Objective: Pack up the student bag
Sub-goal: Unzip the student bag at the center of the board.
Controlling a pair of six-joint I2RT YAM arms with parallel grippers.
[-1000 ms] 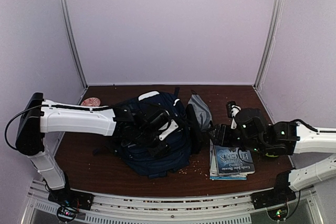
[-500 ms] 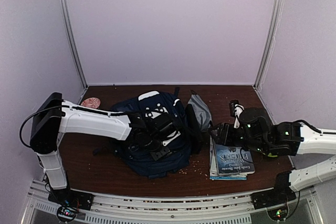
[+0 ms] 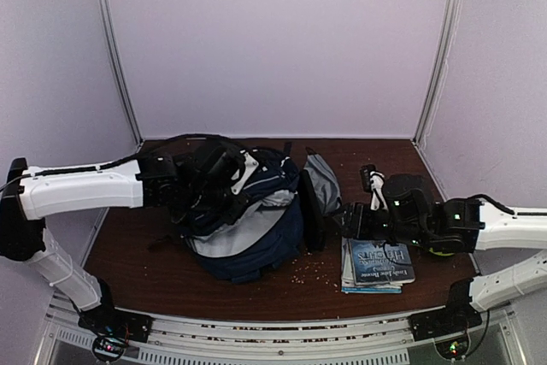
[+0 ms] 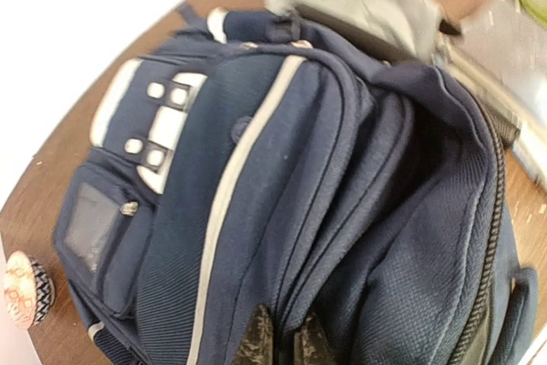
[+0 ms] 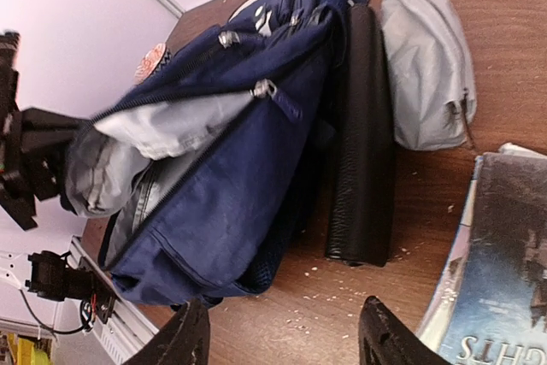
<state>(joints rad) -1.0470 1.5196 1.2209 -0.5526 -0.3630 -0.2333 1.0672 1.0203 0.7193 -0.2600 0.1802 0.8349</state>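
On the table (image 3: pixel 128 250) I see a grey pouch (image 3: pixel 325 184) at the back, a black case (image 3: pixel 309 211) lying along the bag's right side and touching it, and a stack of books (image 3: pixel 380 262) just right of the case, with crumbs (image 3: pixel 308 275) scattered in front. A small patterned bowl (image 4: pixel 24 288) sits at the back left, past the bag's top; from above, my left arm (image 3: pixel 85 190) covers it. The case and pouch stand between the right gripper and the bag. The bag (image 3: pixel 265 250) lies in the middle of the table, its top toward the back wall. The left gripper (image 4: pixel 284 341) is over its left rear part, its 2 fingertips nearly together, pinching a fold of navy fabric beside the zip. The flap hangs up from that grip, so the grey lining (image 3: pixel 226 238) shows. The right gripper (image 5: pixel 286 335) hovers well above bare wood to the bag's right, jaws part open and holding nothing, with the case's near end just ahead of it and the books just to its right. 1 second ago the left gripper lay spread over the flat middle of the bag; now it has closed, pulled back to the left and raised the flap, opening the bag. The right arm has barely moved.
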